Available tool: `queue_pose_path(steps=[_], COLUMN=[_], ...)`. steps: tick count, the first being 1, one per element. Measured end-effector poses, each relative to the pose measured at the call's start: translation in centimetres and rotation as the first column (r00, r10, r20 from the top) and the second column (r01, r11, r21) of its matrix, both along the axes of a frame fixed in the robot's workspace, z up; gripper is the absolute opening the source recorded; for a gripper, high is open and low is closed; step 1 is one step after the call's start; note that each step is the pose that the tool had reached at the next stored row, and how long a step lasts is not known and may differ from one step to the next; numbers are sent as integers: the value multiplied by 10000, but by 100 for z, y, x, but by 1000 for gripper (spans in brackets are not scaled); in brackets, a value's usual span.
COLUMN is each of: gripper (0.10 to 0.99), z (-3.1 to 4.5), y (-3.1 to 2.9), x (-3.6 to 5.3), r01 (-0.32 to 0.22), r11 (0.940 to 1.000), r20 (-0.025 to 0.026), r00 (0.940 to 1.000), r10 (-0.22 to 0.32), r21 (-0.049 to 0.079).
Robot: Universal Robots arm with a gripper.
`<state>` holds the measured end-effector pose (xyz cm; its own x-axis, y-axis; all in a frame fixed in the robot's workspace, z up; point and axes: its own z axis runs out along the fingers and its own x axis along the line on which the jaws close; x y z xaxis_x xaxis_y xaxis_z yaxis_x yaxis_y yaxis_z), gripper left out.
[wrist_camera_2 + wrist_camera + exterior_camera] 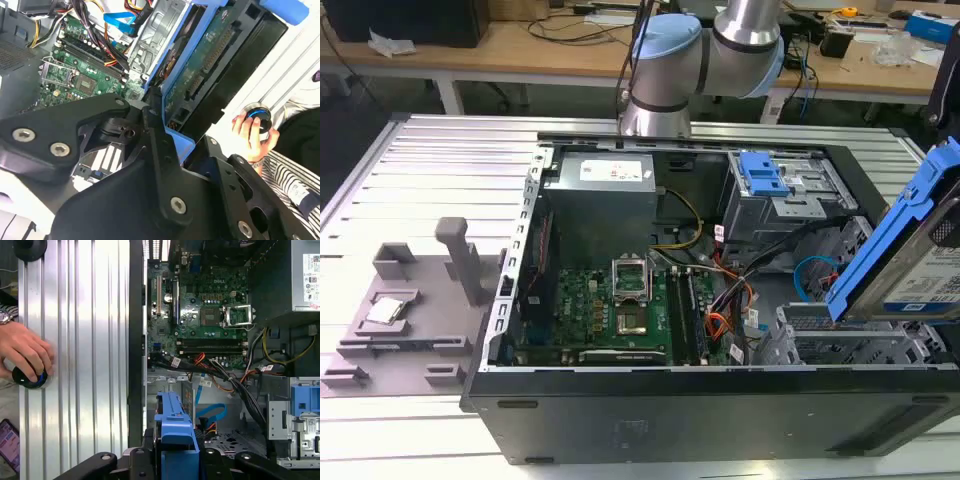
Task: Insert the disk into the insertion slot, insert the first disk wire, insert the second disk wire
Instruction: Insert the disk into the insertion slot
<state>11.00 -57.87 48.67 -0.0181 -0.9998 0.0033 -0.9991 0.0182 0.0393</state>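
Blue-framed flat rectangular hard disk (pixel 918 285) hangs tilted, clamped in the black claw (pixel 176 464), over the grey perforated sheet-metal insertion slot (pixel 850 345) at the exterior view's right, likely angled for entry.

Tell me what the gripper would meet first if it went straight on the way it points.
Beyond the disk it holds, the gripper would probably meet the insertion slot first, near the blue cable; depth is unclear.

We observe a ribbed aluminium table (pixel 420 180) across the exterior view; at 12 o'clock, a wooden workbench (pixel 520 50) carries loose cables (pixel 565 24).
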Motion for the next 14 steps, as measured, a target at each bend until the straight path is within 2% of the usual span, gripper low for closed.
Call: queue_pose_path(steps=[14], gripper=[365], z=[-50], y=[0], x=[-45], r01=[1], r11=[10000], r20=[0], r00=[10000], r10=[-1], r21=[1])
